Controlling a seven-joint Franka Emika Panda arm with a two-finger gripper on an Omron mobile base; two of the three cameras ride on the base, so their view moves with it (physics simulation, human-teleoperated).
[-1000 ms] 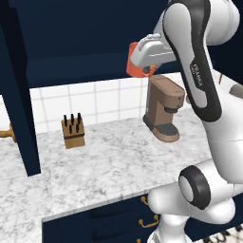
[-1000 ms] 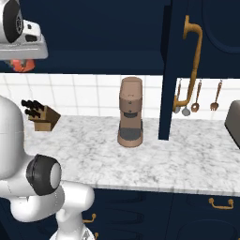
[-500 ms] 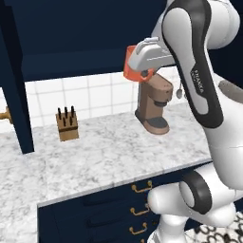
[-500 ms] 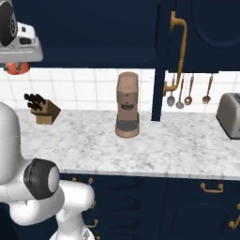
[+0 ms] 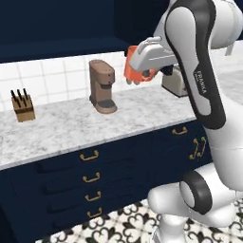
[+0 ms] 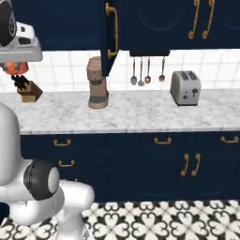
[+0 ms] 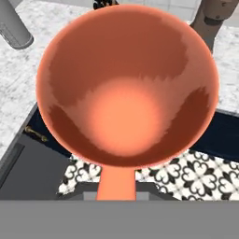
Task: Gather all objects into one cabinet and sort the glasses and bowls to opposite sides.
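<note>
A brown coffee machine point(image 5: 102, 87) stands upright on the marble counter point(image 6: 140, 116), near the white tiled wall. To its left in the left base view sits a wooden knife block point(image 5: 23, 106) with dark handles, well apart from it. A silver toaster point(image 6: 185, 88) stands farther along the counter. Four utensils point(image 6: 147, 71), probably ladles or spoons, hang between the machine and the toaster. Navy drawers point(image 5: 90, 175) with brass pulls sit below, over a patterned tile floor point(image 6: 154, 220).

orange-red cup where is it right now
The orange-red cup is held up in the gripper, above the counter's front edge, right of the coffee machine.
</note>
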